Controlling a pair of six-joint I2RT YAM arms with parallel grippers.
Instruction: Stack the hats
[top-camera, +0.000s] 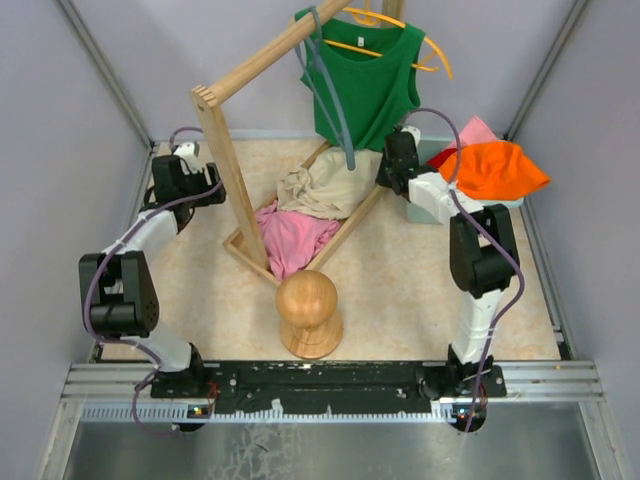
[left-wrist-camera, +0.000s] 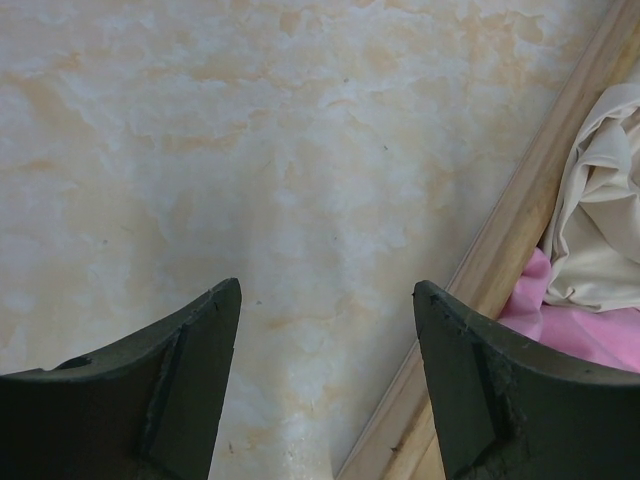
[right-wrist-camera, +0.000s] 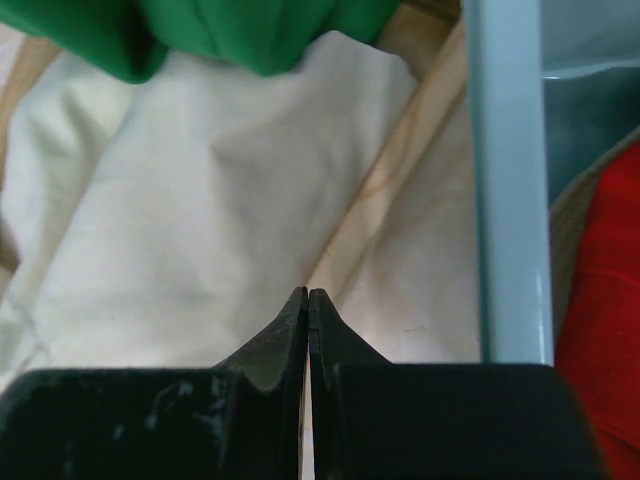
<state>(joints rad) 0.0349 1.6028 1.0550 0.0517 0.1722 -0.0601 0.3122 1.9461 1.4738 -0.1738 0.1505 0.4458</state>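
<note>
We saw right end effector (right-wrist-camera: 308, 296) closed on nothing, left end effector (left-wrist-camera: 326, 288) spread wide, empty; right could snag crumpled beige cloth (right-wrist-camera: 180, 220), not floppy orange fabric hat (top-camera: 495, 168).

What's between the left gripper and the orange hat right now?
Top view: the wooden post, then the beige cloth, then the right gripper, shut, just short of the orange hat.

I see a green fabric tank top (top-camera: 365, 85) above crumpled beige cloth (top-camera: 322, 190) and pink cloth (top-camera: 295, 238), beside a round wooden stand (top-camera: 308, 312).
</note>
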